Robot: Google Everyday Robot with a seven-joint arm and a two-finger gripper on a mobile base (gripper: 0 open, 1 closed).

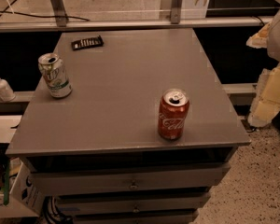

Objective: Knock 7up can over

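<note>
Pincer (272,78) far right, off 7up can (55,76)

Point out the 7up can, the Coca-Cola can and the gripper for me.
7up can (56,78): camera view, middle of its whitish body, standing far left.
Coca-Cola can (173,116): camera view, red side wall, standing front right.
gripper (272,93): camera view, pale bulk at the right edge, well away from both cans.
</note>
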